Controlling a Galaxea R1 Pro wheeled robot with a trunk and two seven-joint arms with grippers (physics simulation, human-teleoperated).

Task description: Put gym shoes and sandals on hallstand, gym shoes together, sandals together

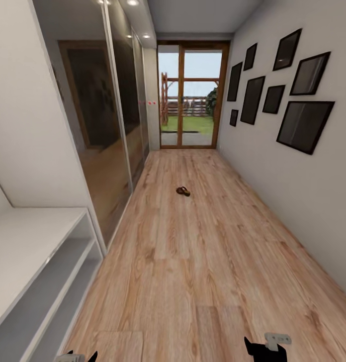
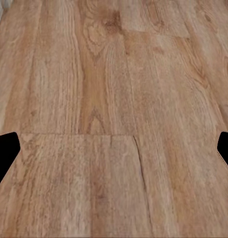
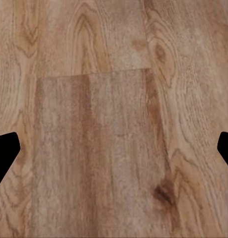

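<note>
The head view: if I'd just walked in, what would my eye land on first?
Probably the glass door at the corridor's far end, bright with a green garden behind it. Next, one small brown sandal lying alone mid-way down the wood-plank floor. Dark picture frames cluster on the wall at the view's right, and a light-grey shoe rack sits low at its left.

Brown sandal (image 1: 183, 191), light wood-grain floor (image 1: 203, 261)

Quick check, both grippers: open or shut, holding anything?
Left gripper: open, nothing between its fingers, bare floor beneath.
Right gripper: open, empty as well.
</note>
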